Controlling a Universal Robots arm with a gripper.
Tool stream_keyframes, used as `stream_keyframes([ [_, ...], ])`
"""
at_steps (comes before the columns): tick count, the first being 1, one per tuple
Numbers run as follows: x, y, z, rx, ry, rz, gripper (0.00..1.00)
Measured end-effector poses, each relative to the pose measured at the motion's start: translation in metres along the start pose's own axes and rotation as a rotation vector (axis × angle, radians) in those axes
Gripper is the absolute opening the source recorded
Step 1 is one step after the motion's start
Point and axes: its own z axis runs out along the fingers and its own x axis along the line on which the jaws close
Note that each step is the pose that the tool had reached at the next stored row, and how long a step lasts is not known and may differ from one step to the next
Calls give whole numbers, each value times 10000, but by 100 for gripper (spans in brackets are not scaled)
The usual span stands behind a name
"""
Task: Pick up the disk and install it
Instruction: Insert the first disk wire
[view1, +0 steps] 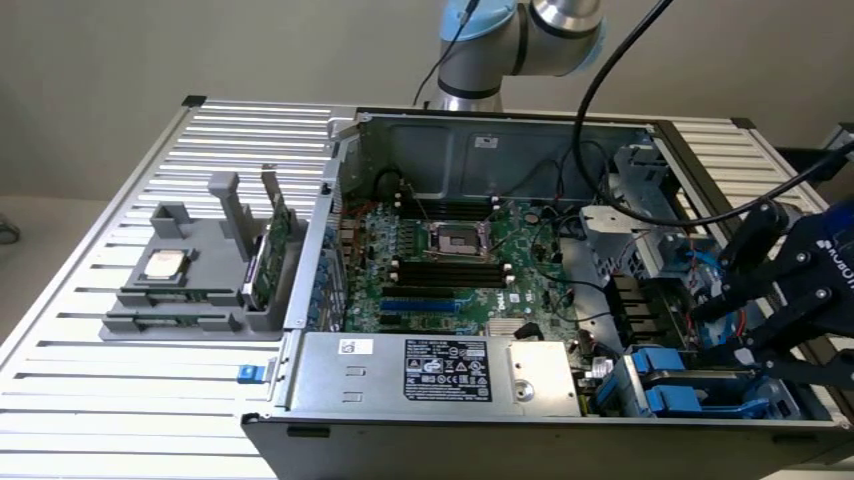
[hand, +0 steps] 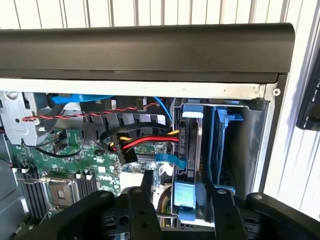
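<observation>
Disk (hand: 186, 165) edge-on in its bay, lower end behind claw (hand: 180, 200).

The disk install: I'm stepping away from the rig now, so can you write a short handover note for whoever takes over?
Gripper: over the drive bays at the case corner on the exterior view's right; I cannot tell whether it is gripping anything.
Disk: standing on edge in its blue carrier inside the drive bay, right in front of the gripper in the wrist view. Red, yellow and black power wires reach it.
Done: the disk is already at or in the bay.
Left: confirm it is fully seated; the pictures do not settle that.
Beside the case, the grey fixture holds the silver chip and green card.
</observation>
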Motion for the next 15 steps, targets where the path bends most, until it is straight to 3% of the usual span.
stream_keyframes([
  [2,2,-21,-7,-5,3,-3,38],
  [5,-3,-138,15,-52,41,-18,21],
  [6,-4,-180,23,-69,55,-23,21],
  [8,-6,-266,39,-109,77,-36,11],
  [15,4,-479,-3,-294,85,-67,11],
])
